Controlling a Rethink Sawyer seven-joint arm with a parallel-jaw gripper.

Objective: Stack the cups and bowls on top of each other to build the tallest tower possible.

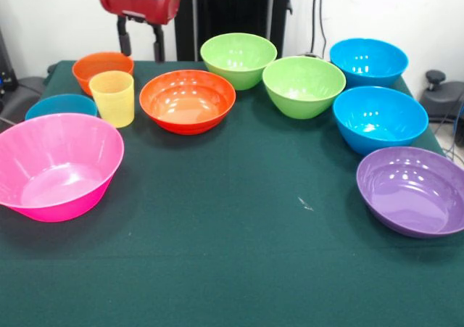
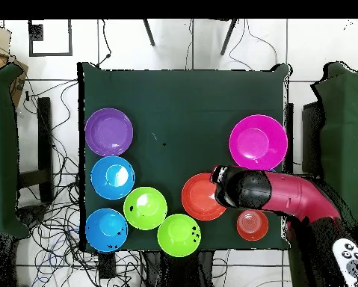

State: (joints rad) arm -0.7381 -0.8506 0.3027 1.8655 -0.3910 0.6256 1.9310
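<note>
So nothing's stacked yet, every piece sits on its own on the table [image 1: 239, 269]. No tower to speak of.

Biggest first: the pink bowl [image 1: 56, 166] is at the left edge of the front view, sitting flat with its mouth up. The purple bowl [image 1: 415, 190] is at lower right, mouth up. Two blue bowls [image 1: 380, 118] run up the right side, and a third blue one [image 1: 61, 106] peeks out behind the pink. The big orange bowl [image 1: 188, 100] is center-left, two green bowls [image 1: 303, 85] sit upper middle, and a small orange bowl [image 1: 101, 67] is upper left.

The cup [image 1: 112, 98] stands upright just in front of that small orange bowl, long axis vertical, mouth up.

The bit that matters: the gripper [image 1: 140, 43] hangs at the top of the frame, fingers apart and holding nothing. The cup sits below it and slightly left, so I'd guess it's the nearest thing to grab. Overhead, the arm [image 2: 286, 193] covers the cup entirely, so I can't tell how well it's lined up.
</note>
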